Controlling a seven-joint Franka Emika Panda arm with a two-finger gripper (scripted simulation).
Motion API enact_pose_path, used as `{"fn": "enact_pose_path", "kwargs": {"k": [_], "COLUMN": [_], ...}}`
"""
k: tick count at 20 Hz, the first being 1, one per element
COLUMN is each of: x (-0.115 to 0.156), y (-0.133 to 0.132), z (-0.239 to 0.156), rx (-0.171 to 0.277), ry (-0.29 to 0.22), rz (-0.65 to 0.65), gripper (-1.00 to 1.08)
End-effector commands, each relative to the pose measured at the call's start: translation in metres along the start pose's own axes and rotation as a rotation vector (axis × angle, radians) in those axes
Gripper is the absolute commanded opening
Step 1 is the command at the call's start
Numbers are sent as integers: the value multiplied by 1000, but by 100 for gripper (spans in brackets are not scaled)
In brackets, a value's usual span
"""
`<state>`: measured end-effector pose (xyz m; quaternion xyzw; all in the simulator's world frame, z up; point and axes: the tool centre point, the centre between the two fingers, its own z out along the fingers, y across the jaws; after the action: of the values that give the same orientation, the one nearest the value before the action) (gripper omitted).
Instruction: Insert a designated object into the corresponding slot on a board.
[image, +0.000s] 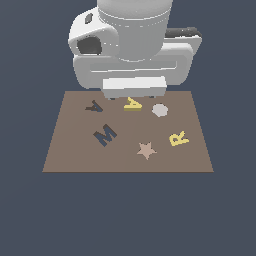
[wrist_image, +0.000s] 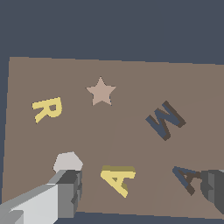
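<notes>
Wrist view shows the gripper (wrist_image: 139, 190) spread wide straddling the yellow A (wrist_image: 118, 179) near the board (wrist_image: 131, 74) edge, presumably lining up a grab before the slot (wrist_image: 186, 177)

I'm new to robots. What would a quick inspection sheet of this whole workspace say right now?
Surface: flat brown board on a plain dark floor.
Job's things: yellow A lies on the board, not in the dark A-shaped slot beside it.
Clutter: dark M, yellow R, tan star, grey hexagon.
Grippers: hand above the yellow A, fingers spread, holding nothing.
Cables: nothing seen.
Surroundings: nothing seen.
</notes>
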<state>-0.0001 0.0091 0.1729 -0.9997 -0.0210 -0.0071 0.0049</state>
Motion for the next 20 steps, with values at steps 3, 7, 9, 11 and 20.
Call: {"fn": "enact_pose_path", "kwargs": {"k": [3,7,9,11,20], "x": [-3,-8,-10,-14,-35], "y": [-3,-7,-9,-11,-19], "z": [7,16,21,27,61], "rx": [0,0,1,1,2], "ry": [-1,-2,-3,-4,-9], "rz": [-66,-152,-205,-263,-601], "gripper": [100,100,100,100,100]}}
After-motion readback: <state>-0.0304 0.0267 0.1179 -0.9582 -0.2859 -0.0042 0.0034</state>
